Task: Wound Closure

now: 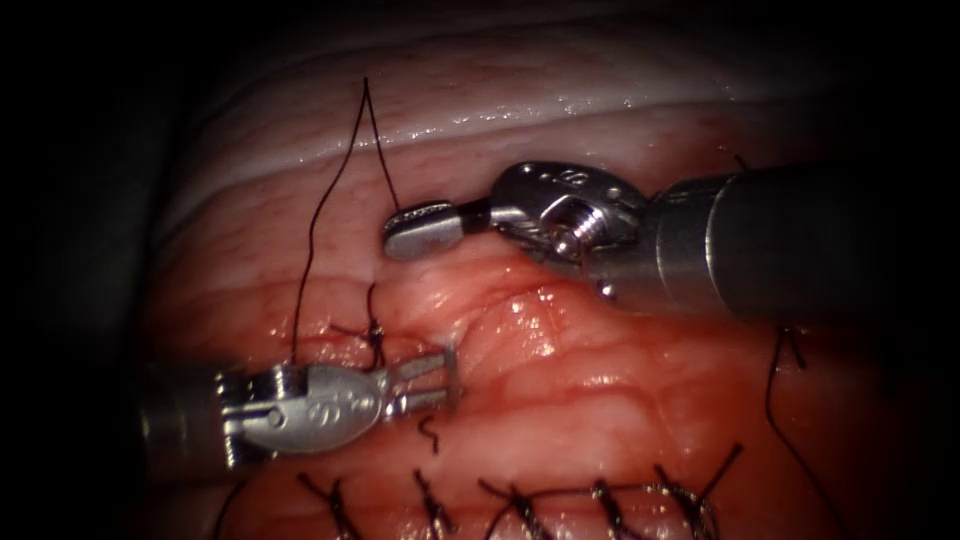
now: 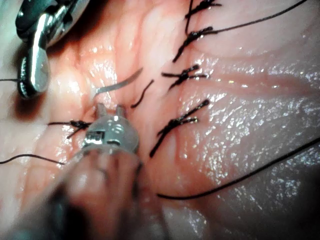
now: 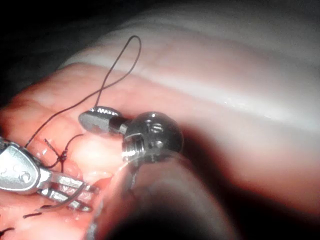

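My left tool [image 1: 435, 382] comes in from the lower left with its jaws open and holds nothing. The curved needle [image 1: 452, 372] lies just off their tips, its middle in the tissue [image 1: 560, 360], its tip out by the left jaws and its thread end out at the right jaws. A tied stitch [image 1: 375, 330] sits right behind the left jaws. My right tool [image 1: 420, 228] is higher, above the stitch, its jaws shut on the needle at the end of the dark thread [image 1: 320, 215]. From them the thread rises in a tall narrow loop and runs back down toward the stitch.
A row of several finished dark stitches [image 1: 520, 500] runs along the bottom of the endoscope view. A short loose piece of thread [image 1: 430, 432] lies below the left jaws. Another thread strand [image 1: 775, 400] trails at the right. The tissue is wet with red fluid.
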